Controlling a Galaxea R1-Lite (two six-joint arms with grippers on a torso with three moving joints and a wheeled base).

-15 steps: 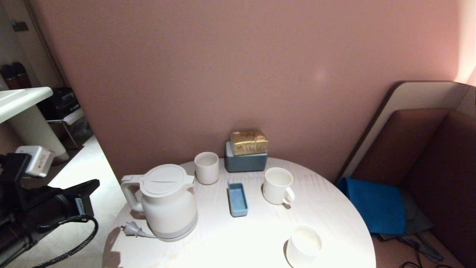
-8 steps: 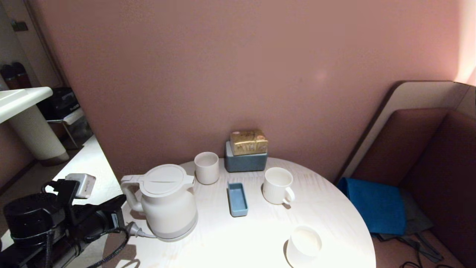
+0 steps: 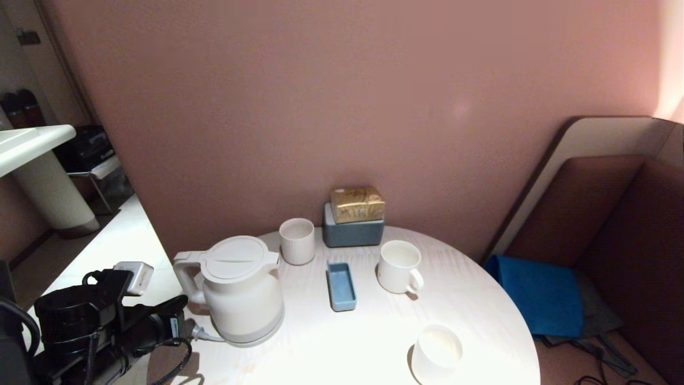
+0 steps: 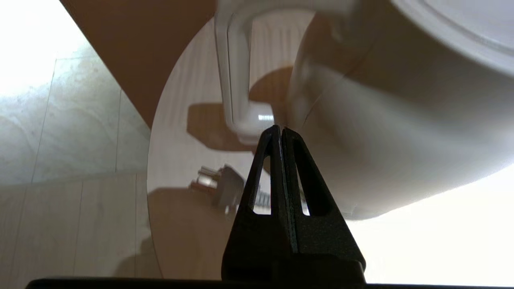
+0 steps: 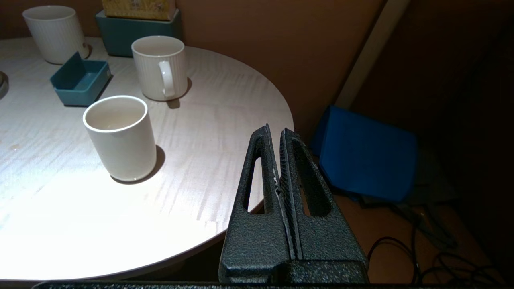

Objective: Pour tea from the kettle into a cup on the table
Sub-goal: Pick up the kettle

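The cream-white kettle (image 3: 240,291) stands on its grey base at the left of the round pale table (image 3: 374,342), lid shut, loop handle (image 3: 184,278) facing left. No tea shows. My left gripper (image 3: 181,306) is shut and empty, its tips just short of the lower end of the handle (image 4: 237,80), beside the kettle's body (image 4: 401,120). The cup, a ribbed white mug with a handle (image 3: 398,267), stands right of centre; it is also in the right wrist view (image 5: 158,68). My right gripper (image 5: 275,130) hangs shut and empty off the table's right edge.
A handleless ribbed cup (image 3: 297,240) stands behind the kettle and a smooth white cup (image 3: 437,353) near the front edge. A small blue tray (image 3: 341,286) lies mid-table, a blue-grey box topped with a gold packet (image 3: 354,222) by the wall. The kettle's plug (image 3: 200,334) lies loose.
My left arm has swung in from the far left toward the table and now points its shut fingers at the kettle's handle. Nothing on the table has moved.
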